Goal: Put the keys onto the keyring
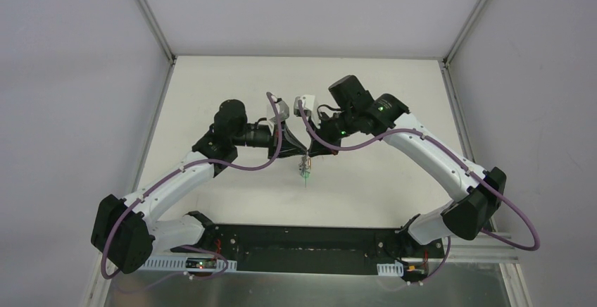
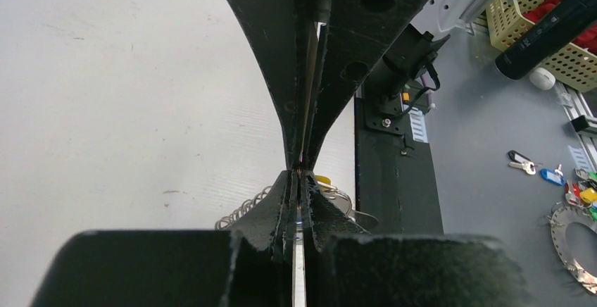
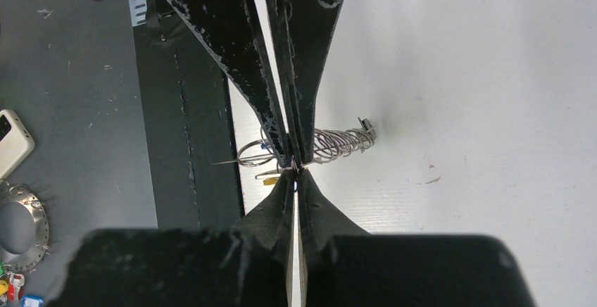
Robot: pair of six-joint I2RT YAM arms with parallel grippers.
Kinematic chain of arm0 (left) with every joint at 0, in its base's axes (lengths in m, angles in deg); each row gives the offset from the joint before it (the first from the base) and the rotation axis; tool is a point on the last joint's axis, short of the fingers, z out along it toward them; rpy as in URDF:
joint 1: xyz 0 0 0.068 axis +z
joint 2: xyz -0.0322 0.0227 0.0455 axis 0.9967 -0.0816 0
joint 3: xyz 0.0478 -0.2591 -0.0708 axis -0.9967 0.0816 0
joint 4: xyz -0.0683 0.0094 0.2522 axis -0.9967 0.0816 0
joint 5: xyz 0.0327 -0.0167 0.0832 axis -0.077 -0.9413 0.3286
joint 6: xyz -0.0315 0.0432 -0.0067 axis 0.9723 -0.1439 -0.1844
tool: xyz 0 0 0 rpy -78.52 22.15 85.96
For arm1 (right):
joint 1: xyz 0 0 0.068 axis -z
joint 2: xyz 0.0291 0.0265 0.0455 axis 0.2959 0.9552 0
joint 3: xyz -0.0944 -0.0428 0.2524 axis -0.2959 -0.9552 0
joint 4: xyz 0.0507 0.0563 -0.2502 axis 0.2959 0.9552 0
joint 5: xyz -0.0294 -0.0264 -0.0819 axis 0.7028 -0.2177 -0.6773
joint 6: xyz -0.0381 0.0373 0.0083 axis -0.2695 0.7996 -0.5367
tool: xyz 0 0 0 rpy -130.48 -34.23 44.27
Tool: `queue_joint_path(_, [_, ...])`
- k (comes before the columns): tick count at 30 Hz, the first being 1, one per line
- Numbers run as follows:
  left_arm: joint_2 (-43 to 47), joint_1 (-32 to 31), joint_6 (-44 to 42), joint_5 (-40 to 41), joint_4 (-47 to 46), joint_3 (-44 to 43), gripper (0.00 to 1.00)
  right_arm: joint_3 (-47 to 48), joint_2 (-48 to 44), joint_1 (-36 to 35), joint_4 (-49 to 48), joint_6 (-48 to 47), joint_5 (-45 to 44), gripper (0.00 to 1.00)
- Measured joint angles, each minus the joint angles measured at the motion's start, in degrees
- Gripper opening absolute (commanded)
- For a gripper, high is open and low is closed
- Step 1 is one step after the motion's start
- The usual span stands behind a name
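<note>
Above mid-table my left gripper (image 1: 300, 153) and right gripper (image 1: 309, 153) meet tip to tip. The keyring (image 3: 336, 142) is a bunch of silver wire loops with a coiled stretch, and it hangs just below the meeting tips. In the right wrist view my right gripper (image 3: 296, 172) is shut on its wire. In the left wrist view my left gripper (image 2: 300, 175) is shut too. A sliver of blue shows between its fingers, apparently a key. A yellow-headed key (image 2: 322, 179) dangles from the loops, and a green bit (image 1: 305, 174) hangs below. The exact contact points are hidden by the fingers.
The black base plate (image 2: 394, 173) runs along the table's near edge. On the grey floor beyond it lie loose keys (image 2: 521, 160), coloured tags (image 2: 552, 177), a toothed metal ring (image 2: 572, 240) and a yellow basket (image 2: 531, 11). A white device (image 3: 10, 141) lies there as well.
</note>
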Motion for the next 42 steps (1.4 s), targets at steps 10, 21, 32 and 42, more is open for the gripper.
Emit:
queue_joint_path(10, [0.0, 0.0, 0.24, -0.52, 0.11, 0.0, 0.0, 0.0, 0.0, 0.0, -0.02, 0.46, 0.0, 0.0])
queue_joint_path(21, [0.63, 0.04, -0.31, -0.09, 4.2, -1.31, 0.0, -0.17, 0.0, 1.9, -1.22, 3.02, 2.29, 0.21])
queue_joint_path(32, [1.95, 0.02, -1.92, -0.09, 13.29, -4.74, 0.0, -4.28, -2.69, 10.14, -5.4, 6.51, 11.04, 0.44])
queue_joint_path(42, [1.97, 0.02, 0.39, 0.04, 14.58, -6.51, 0.0, -11.04, -4.42, 11.98, -12.5, 11.61, 23.82, 0.43])
